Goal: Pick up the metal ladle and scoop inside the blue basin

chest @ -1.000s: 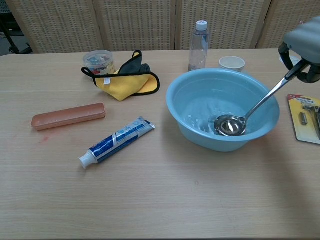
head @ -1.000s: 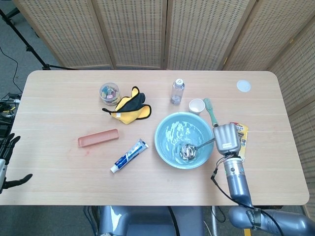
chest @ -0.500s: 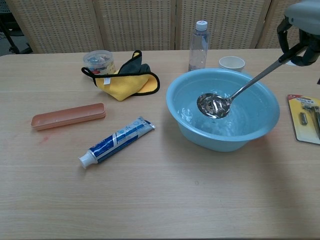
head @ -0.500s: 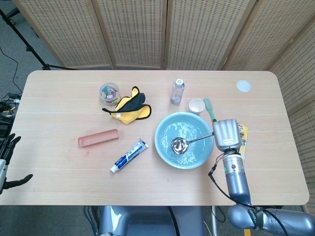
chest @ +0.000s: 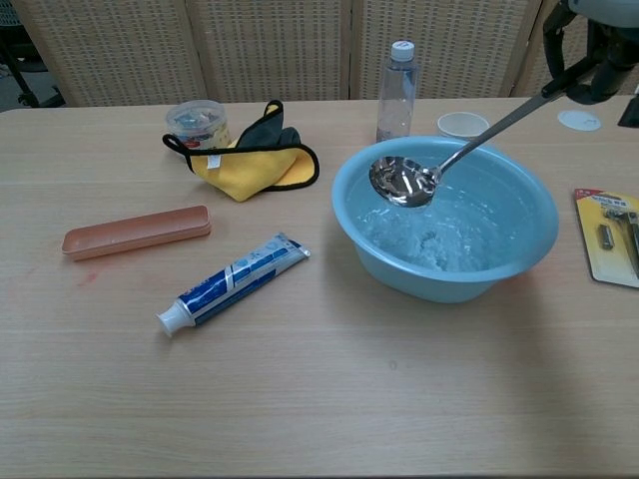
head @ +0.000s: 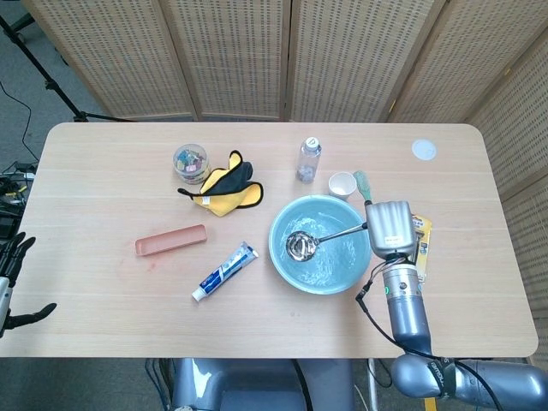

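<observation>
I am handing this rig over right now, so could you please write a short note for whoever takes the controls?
Right hand holds the ladle by the end of its handle. Left hand hangs off the table's left edge, fingers apart, holding nothing.
The ladle's bowl is above the left side of the blue basin, about level with the rim. The basin stands on the table, just right of the middle.
Done: ladle picked up and brought into the basin.
Left: judging by the raised bowl, finish the scoop or dip again.
</observation>
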`<act>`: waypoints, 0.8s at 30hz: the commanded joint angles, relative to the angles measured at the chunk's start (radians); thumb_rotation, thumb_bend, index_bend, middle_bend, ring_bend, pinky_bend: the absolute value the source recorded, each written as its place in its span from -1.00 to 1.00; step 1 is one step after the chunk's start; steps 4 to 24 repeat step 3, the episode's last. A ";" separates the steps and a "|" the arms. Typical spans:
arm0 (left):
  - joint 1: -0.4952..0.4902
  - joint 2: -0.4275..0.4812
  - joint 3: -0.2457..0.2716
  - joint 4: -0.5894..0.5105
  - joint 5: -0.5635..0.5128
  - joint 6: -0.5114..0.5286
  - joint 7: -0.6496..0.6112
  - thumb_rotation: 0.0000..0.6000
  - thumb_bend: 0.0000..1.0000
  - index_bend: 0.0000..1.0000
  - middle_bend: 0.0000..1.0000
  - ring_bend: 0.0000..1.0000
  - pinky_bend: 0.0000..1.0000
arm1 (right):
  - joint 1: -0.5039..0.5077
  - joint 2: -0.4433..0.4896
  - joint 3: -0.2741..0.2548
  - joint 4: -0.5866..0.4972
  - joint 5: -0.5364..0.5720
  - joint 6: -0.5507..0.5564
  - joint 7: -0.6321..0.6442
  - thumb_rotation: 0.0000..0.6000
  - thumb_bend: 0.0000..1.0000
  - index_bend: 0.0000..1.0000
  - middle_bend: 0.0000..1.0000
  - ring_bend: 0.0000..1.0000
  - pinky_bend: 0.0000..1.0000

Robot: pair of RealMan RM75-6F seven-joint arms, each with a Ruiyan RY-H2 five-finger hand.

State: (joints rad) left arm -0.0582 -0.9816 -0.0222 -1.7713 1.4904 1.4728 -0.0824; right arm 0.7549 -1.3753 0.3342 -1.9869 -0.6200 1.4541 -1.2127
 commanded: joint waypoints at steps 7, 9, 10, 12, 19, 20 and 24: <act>0.000 0.001 0.000 0.000 0.000 0.000 -0.002 1.00 -1.00 -1.00 -1.00 -1.00 -1.00 | 0.021 0.001 0.003 -0.013 0.024 0.025 -0.022 1.00 0.70 0.70 0.97 0.87 1.00; 0.000 0.001 0.000 0.000 0.000 0.000 -0.002 1.00 -1.00 -1.00 -1.00 -1.00 -1.00 | 0.021 0.001 0.003 -0.013 0.024 0.025 -0.022 1.00 0.70 0.70 0.97 0.87 1.00; 0.000 0.001 0.000 0.000 0.000 0.000 -0.002 1.00 -1.00 -1.00 -1.00 -1.00 -1.00 | 0.021 0.001 0.003 -0.013 0.024 0.025 -0.022 1.00 0.70 0.70 0.97 0.87 1.00; 0.000 0.001 0.000 0.000 0.000 0.000 -0.002 1.00 -1.00 -1.00 -1.00 -1.00 -1.00 | 0.021 0.001 0.003 -0.013 0.024 0.025 -0.022 1.00 0.70 0.70 0.97 0.87 1.00; 0.000 0.001 0.000 0.000 0.000 0.000 -0.002 1.00 -1.00 -1.00 -1.00 -1.00 -1.00 | 0.021 0.001 0.003 -0.013 0.024 0.025 -0.022 1.00 0.70 0.70 0.97 0.87 1.00; 0.000 0.001 0.000 0.000 0.000 0.000 -0.002 1.00 -1.00 -1.00 -1.00 -1.00 -1.00 | 0.021 0.001 0.003 -0.013 0.024 0.025 -0.022 1.00 0.70 0.70 0.97 0.87 1.00; 0.000 0.001 0.000 0.000 0.000 0.000 -0.002 1.00 -1.00 -1.00 -1.00 -1.00 -1.00 | 0.021 0.001 0.003 -0.013 0.024 0.025 -0.022 1.00 0.70 0.70 0.97 0.87 1.00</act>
